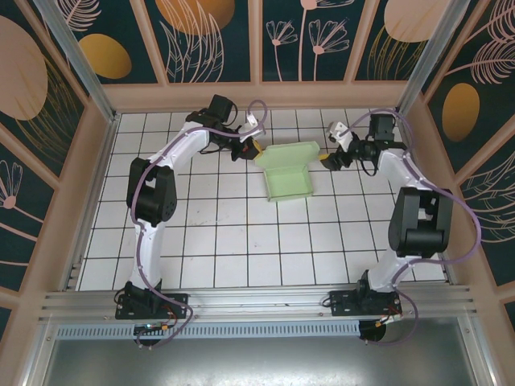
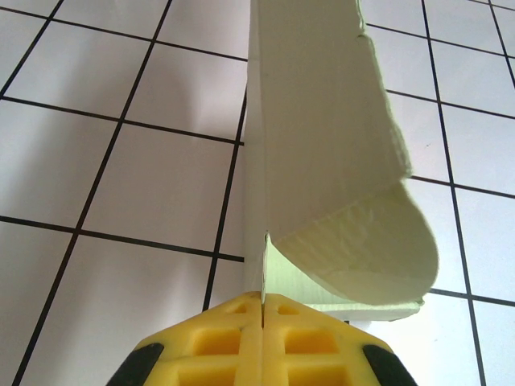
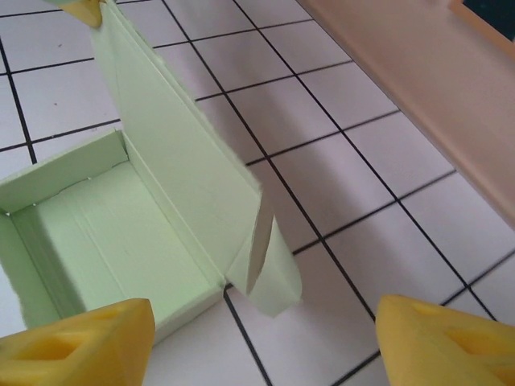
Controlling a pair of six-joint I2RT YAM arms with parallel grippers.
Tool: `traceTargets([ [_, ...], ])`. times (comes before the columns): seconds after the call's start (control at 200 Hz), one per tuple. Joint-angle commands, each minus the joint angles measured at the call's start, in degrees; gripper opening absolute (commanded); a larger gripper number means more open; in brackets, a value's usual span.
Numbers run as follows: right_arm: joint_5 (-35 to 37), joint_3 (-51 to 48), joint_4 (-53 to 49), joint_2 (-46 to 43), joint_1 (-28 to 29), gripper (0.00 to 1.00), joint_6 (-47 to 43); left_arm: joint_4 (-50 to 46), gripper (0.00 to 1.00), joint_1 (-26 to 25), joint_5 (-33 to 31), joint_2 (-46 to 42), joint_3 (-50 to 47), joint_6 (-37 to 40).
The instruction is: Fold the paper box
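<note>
Box: we've got the paper box [image 1: 288, 178] sitting on the white tiled table [image 1: 201, 233], toward the far side and roughly in the middle between the two arms.

Box shape: the tray part [image 3: 96, 233] is folded up with low walls and lies flat on the tiles. The lid [image 3: 177, 137] stands up along the far edge, tilted a bit. A small side flap with a rounded end [image 3: 269, 265] hangs off the lid's near corner, just past the tray wall.

Left gripper: the left gripper [image 1: 249, 149] is at the box's far-left corner. In its own wrist view, the yellow fingers [image 2: 217, 338] are pressed together, and the thin edge of the card [image 2: 322, 121] runs straight into the seam between them. To us it looks pinched on the lid. From the right wrist view we can also spot a yellow fingertip [image 3: 84, 10] right at the lid's top corner.

Right gripper: the right gripper [image 1: 330, 159] hangs just beside the box's right side. Its yellow fingers [image 3: 72, 346] are spread wide apart with nothing between them but tile and the rounded flap below. We can't see it touching the card.

Surroundings: a wooden rail [image 3: 418, 96] runs along the table edge behind the box.
</note>
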Motion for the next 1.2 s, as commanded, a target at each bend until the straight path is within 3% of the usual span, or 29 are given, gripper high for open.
traceTargets([
  [0.0,-1.7,5.8,-6.8,4.4,1.7,0.73,-6.7,-2.5,0.00,-0.1,2.9,0.9,2.4,2.2],
  [0.22,-2.0,16.0,-15.7,12.7,2.2,0.70,-11.3,-2.9,0.00,-0.1,3.0,1.2,2.7,2.4],
  [0.39,-1.4,22.2,-22.4,16.8,2.4,0.56,-14.0,-3.0,0.00,-0.1,2.9,1.4,2.9,2.4],
  [0.535,-1.6,23.0,-24.8,16.6,2.4,0.34,-15.1,-3.0,0.00,-0.1,2.7,1.5,3.1,2.3],
  [0.801,-1.8,21.1,-25.7,13.8,2.7,0.30,-14.9,-2.8,0.00,-0.1,2.2,1.9,3.5,1.8],
  [1.046,-0.9,21.8,-26.1,14.2,2.9,0.05,-13.9,-2.8,0.00,-0.1,2.4,1.6,3.1,1.7],
  [1.196,-0.7,20.7,-24.6,12.8,3.0,0.00,-12.1,-2.3,0.00,-0.1,2.2,1.5,3.0,0.5],
])
